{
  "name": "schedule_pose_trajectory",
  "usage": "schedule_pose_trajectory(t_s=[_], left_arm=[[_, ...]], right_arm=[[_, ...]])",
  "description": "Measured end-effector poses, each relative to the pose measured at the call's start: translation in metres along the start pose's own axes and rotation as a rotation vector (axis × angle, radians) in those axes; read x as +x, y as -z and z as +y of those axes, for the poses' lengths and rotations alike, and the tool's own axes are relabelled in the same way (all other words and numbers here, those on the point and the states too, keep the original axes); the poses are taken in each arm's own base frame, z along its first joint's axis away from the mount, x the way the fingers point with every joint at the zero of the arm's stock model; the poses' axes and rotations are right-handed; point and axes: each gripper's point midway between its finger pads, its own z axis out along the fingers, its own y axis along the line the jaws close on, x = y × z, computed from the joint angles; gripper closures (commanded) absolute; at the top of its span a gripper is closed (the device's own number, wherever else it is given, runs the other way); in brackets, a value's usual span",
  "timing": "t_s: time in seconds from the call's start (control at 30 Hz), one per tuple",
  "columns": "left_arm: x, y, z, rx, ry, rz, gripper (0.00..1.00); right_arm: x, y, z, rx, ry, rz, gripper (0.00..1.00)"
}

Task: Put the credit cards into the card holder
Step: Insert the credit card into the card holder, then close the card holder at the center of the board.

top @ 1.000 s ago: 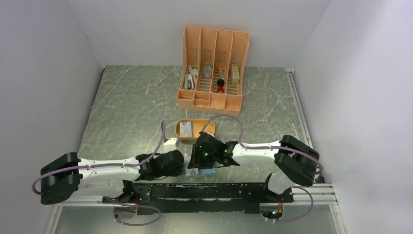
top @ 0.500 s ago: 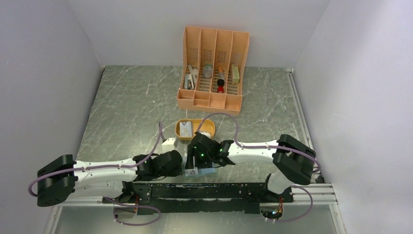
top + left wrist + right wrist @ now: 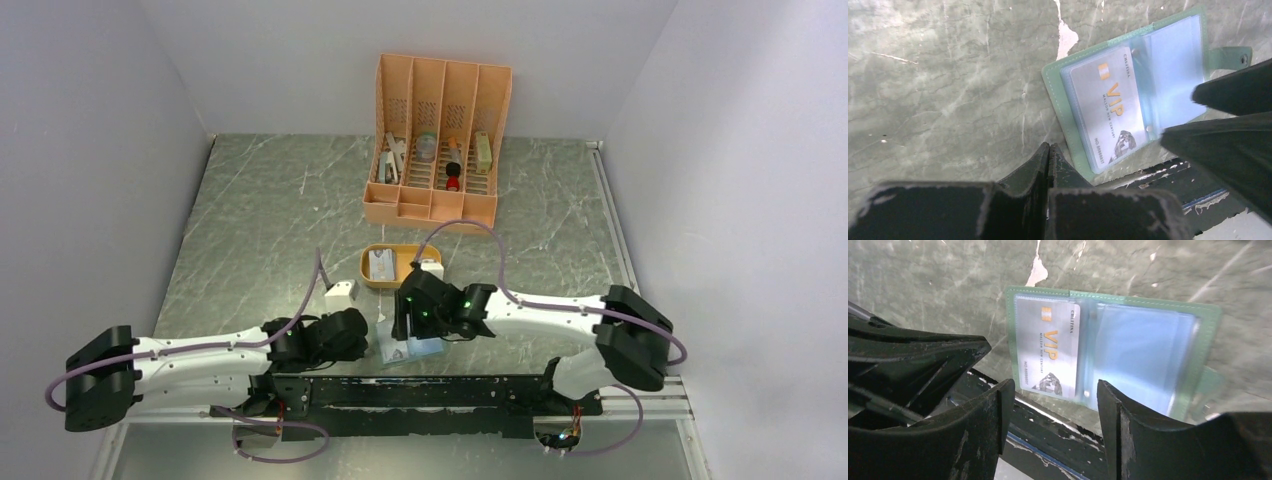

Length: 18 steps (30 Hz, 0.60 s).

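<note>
The card holder (image 3: 410, 350) lies open on the table (image 3: 260, 210) at its near edge, one VIP card (image 3: 1110, 107) seated in its left pocket, the right pocket apparently empty. The right end effector (image 3: 1054, 390) hovers above it, jaws wide and holding nothing. The left end effector (image 3: 1048, 150) is closed and empty, just beside the holder's left edge. Another credit card (image 3: 381, 264) rests in the orange oval tray (image 3: 364, 268) just beyond, long axis roughly front-to-back; the right arm looks nearer to it

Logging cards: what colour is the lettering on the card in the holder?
Orange-gold, on the card; clearest from the right wrist.
</note>
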Motion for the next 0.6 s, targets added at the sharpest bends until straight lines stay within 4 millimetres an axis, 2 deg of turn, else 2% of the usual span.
schedule_pose_trajectory(t_s=[0.07, 0.17, 0.3, 0.47, 0.6], left_arm=[[-0.003, 0.003, 0.002, -0.002, -0.005, -0.012, 0.93], [-0.01, 0.009, -0.001, 0.013, -0.014, -0.033, 0.83], [-0.017, 0.016, -0.008, 0.052, -0.023, -0.056, 0.75], [-0.018, 0.018, -0.011, 0.073, -0.019, -0.056, 0.73], [-0.017, 0.018, -0.01, 0.071, -0.019, -0.055, 0.74]], right_arm=[[-0.008, 0.011, -0.001, 0.01, 0.015, -0.035, 0.36], [-0.028, 0.031, -0.006, 0.03, 0.042, -0.114, 0.39], [-0.047, 0.045, -0.025, 0.079, 0.057, -0.178, 0.39], [-0.047, 0.04, -0.057, 0.165, 0.079, -0.163, 0.39], [-0.037, 0.029, -0.076, 0.22, 0.094, -0.115, 0.45]])
